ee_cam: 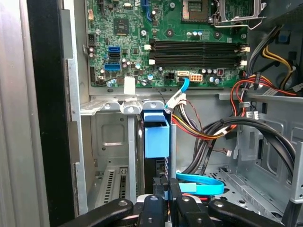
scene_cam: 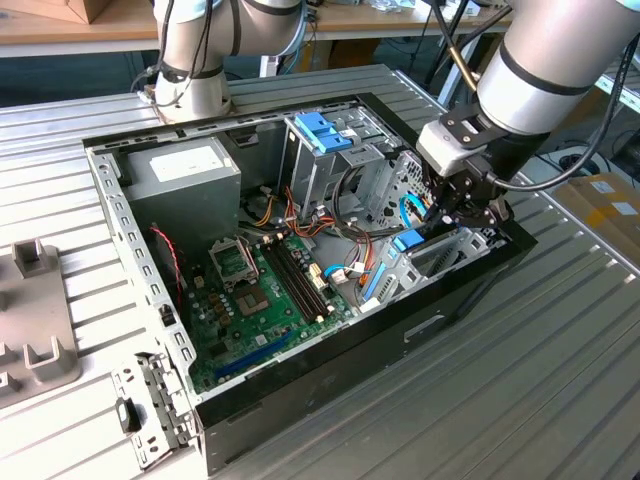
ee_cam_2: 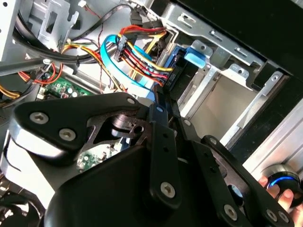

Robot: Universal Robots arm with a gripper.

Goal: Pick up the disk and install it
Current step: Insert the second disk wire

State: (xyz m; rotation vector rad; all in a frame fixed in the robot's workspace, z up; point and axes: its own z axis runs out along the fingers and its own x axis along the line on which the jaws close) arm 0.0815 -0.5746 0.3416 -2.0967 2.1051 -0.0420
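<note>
The disk (scene_cam: pixel 408 241) stands on edge in the metal bay (scene_cam: pixel 450 252) at the open computer case's side, on the exterior view's right. Its light-blue frame end (ee_cam: pixel 156 135) shows in both wrist views (ee_cam_2: pixel 194 57), with the dark body below it. My gripper (scene_cam: pixel 455 215) hangs just over the bay. Its black fingers (ee_cam: pixel 174 189) are nearly shut, close together (ee_cam_2: pixel 163 97), with their tips at the disk's end. I cannot tell whether they touch it.
Coloured power wires (ee_cam_2: pixel 142 52) and a blue flat cable (ee_cam: pixel 199 185) run right beside the bay. The motherboard (scene_cam: pixel 250 290), the grey power supply (scene_cam: pixel 185 175) and a cage with a blue latch (scene_cam: pixel 322 132) fill the case. A person's fingertips (ee_cam_2: pixel 284 196) rest by a knob outside it.
</note>
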